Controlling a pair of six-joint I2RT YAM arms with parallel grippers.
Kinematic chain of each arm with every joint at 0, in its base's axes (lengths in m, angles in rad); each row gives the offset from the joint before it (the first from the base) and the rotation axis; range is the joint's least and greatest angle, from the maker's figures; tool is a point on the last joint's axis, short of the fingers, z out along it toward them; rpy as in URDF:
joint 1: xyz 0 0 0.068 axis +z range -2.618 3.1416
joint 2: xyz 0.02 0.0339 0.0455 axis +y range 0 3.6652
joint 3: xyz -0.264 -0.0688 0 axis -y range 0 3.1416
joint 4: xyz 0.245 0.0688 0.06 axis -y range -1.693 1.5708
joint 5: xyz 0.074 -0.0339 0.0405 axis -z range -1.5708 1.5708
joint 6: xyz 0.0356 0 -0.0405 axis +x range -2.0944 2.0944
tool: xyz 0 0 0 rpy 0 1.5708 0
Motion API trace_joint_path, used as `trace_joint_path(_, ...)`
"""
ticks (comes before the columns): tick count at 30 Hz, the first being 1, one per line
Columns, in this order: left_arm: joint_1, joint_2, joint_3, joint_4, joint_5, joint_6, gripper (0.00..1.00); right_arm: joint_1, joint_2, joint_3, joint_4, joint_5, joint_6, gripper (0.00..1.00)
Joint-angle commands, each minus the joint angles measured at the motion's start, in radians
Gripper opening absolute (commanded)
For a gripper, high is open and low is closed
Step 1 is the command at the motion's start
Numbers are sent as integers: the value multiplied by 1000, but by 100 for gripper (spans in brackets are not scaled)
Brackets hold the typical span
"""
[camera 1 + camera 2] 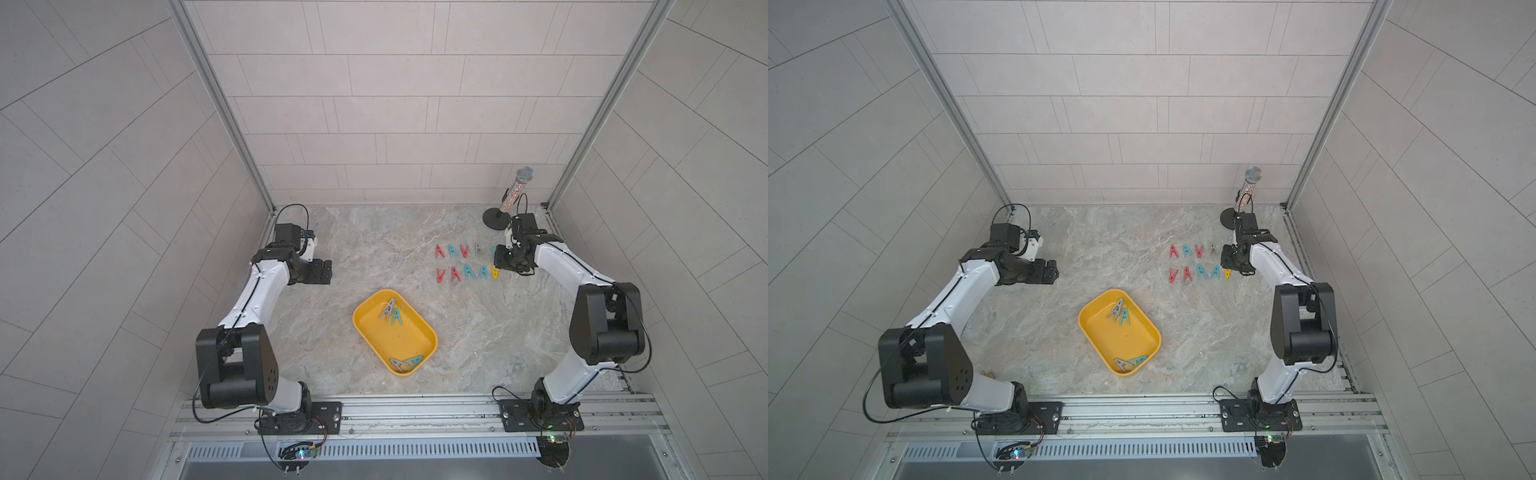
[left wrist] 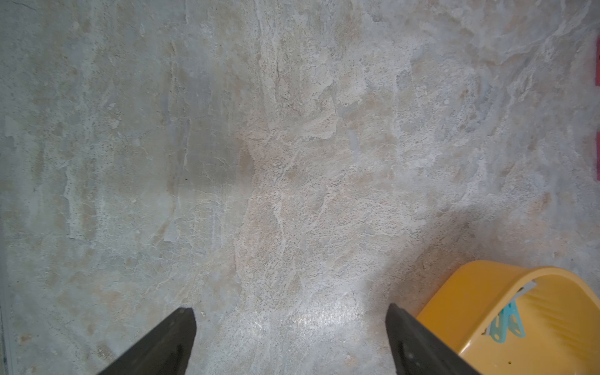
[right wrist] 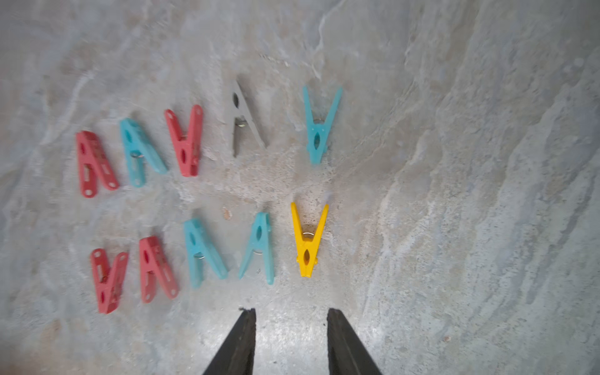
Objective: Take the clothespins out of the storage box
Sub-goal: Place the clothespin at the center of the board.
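Black-fingered, the right gripper (image 3: pixel 291 311) has its jaws a narrow way apart with nothing between them; only the stone-patterned table (image 3: pixel 454 194) shows through the gap. Just ahead of its fingertips, clear of them, the yellow clothespin (image 3: pixel 307 240) lies flat on the table, its splayed legs pointing away from the jaws. It ends the nearer row of five clothespins, which runs from it toward the left arm's side: two teal, then two red. A second row of five lies farther from the jaws. In it a teal clothespin (image 3: pixel 319 126) lies straight past the yellow one, then come grey, red, teal and red. Past the gripper's wrist, toward the back wall, a microphone (image 1: pixel 515 189) stands on a round base in the table's corner.

The left gripper (image 2: pixel 289 308) has its jaws wide and empty over bare table. To their side, toward the table's middle and well apart from the two rows, sits the yellow storage box (image 2: pixel 454 302); one rounded corner shows just beside one finger in the left wrist view. Four clothespins lie inside it. A top view shows a far pair (image 1: pixel 397 319), grey and teal touching side by side, at the end away from the arm bases. A near pair (image 1: pixel 400 365), grey overlapping teal, lies at the end toward the bases.
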Motion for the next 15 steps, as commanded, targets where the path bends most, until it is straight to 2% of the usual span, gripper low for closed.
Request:
trace_joint_path(1, 9, -12, -5, -4, -10, -3, 99, 46, -89, -30, -15, -54, 10, 40)
trace_joint_path(8, 8, -11, -6, -2, -19, -3, 99, 259, -244, -97, -8, -60, 22, 40)
trace_joint_path(15, 9, -7, -4, -2, -21, -3, 99, 610, -279, -149, 93, 18, 111, 40)
